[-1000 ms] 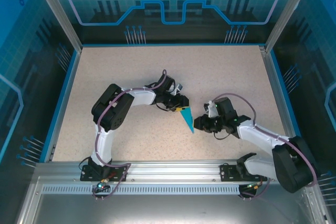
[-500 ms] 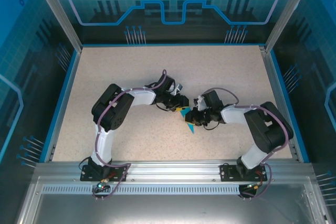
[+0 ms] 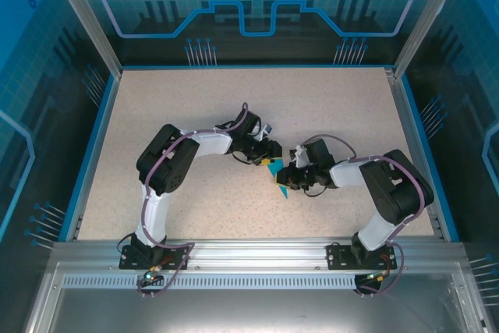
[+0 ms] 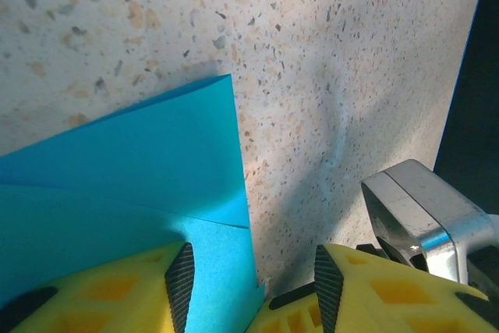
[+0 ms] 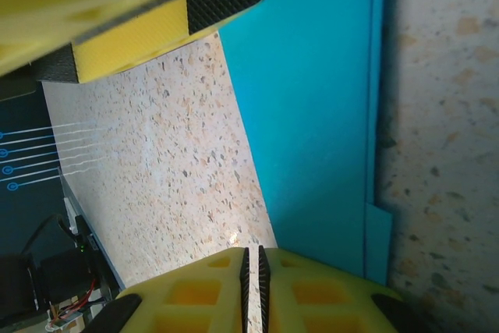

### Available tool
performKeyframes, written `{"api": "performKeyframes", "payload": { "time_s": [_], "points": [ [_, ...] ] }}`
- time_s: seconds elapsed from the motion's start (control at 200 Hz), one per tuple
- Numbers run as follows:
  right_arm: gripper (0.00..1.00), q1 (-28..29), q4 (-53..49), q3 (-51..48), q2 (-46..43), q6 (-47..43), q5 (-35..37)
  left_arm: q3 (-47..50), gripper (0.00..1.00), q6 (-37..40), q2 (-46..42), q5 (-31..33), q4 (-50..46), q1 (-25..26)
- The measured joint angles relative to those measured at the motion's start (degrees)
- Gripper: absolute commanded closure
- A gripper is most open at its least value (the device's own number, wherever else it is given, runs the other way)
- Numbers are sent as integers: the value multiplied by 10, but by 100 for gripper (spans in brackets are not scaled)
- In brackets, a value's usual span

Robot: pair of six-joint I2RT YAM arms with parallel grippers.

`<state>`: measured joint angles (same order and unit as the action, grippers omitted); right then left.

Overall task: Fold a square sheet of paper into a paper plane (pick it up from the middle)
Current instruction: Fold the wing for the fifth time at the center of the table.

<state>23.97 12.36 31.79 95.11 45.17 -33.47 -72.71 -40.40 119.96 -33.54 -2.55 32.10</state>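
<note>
Top external view: I judge my blue paper (image 3: pixel 281 187) only a creased narrow triangle, wings not yet folded, my left gripper (image 4: pixel 253 286) standing apart and my right gripper (image 5: pixel 251 271) pressed together.

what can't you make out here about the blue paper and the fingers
left wrist view: the sheet of paper runs off the left and bottom edges; the left fingers cover its near part
right wrist view: the right fingers cover its near edge, so a pinch can't be confirmed
top view: the fingers hide most of the sheet; folds too small to read
</note>
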Motion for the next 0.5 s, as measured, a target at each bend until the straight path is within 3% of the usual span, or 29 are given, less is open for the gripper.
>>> {"api": "performKeyframes", "payload": {
  "time_s": [0.5],
  "points": [
    [88, 0, 6, -3, 0, 2, 0, 32, 44, -11, -33, -10, 31, 4]
  ]
}}
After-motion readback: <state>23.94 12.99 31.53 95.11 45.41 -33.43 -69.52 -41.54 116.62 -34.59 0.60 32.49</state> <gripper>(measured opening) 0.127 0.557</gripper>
